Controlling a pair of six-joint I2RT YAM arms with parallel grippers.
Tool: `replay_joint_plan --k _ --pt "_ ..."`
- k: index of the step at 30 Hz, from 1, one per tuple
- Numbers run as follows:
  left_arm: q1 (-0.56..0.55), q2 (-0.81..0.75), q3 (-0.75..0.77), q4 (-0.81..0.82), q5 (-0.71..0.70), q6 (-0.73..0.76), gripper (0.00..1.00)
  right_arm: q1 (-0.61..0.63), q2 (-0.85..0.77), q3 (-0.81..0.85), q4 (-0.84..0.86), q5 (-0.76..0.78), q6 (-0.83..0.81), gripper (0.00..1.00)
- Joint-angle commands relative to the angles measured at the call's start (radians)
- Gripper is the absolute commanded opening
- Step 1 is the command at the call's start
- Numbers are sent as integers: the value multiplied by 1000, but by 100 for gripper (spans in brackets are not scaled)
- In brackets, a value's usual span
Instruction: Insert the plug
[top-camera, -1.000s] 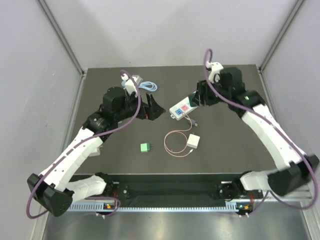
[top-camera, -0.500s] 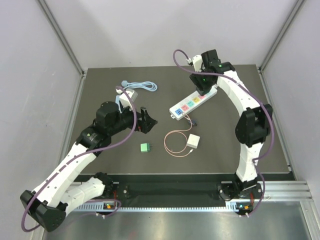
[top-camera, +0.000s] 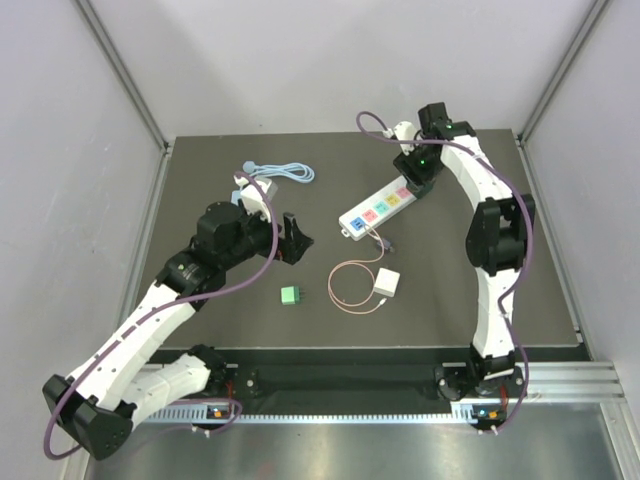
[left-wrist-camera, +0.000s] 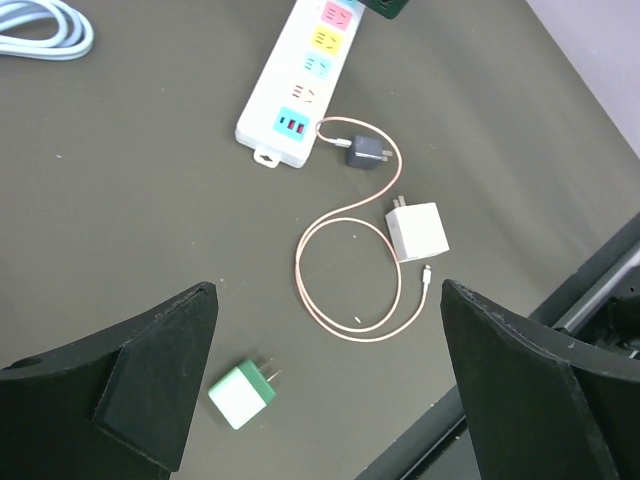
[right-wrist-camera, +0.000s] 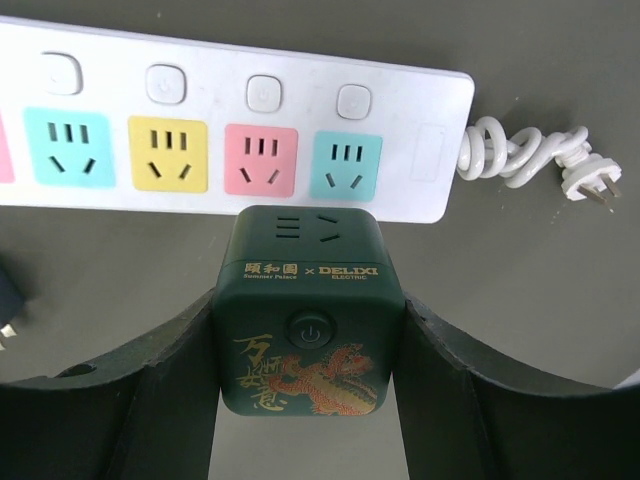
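While the right gripper (right-wrist-camera: 312, 345) is clamping its fingers (right-wrist-camera: 165, 380) on the dark green cube plug (right-wrist-camera: 312, 280), it is holding that plug at the long edge of the white power strip (right-wrist-camera: 250, 90), next to the pink and teal sockets; whether plug and strip are touching cannot be told. The strip is lying diagonally on the dark table (top-camera: 450, 280), with its coiled white cord (right-wrist-camera: 520, 160) trailing from one end. The left gripper (left-wrist-camera: 325, 385) is hovering above the table with its fingers (left-wrist-camera: 150, 375) spread wide apart, gripping nothing. Below it, a small green plug (left-wrist-camera: 242, 393) is lying near a looped pink cable (left-wrist-camera: 345, 270). One cable end is meeting a small dark adapter (left-wrist-camera: 365, 153) just beside the strip, and the other is lying by a white charger (left-wrist-camera: 417, 230).
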Motion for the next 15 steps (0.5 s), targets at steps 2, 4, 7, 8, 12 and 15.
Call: replay_joint_plan --k 2,4,7,8,12,15 --pt "-4 7 11 38 -29 24 97 -25 51 125 -42 -73 -72 0" --pt "-2 13 13 39 -32 29 97 -33 86 162 -52 -67 -76 0" --pt "-2 16 11 38 -40 32 97 -42 112 191 -54 -84 -98 0" --pt "-2 18 11 41 -43 32 97 -48 114 194 -54 -93 -107 0" --pt "-2 27 14 42 -43 33 97 -56 143 214 -57 -96 -130 0" --pt "-4 33 17 41 -42 33 97 -64 154 229 -71 -136 -138 0"
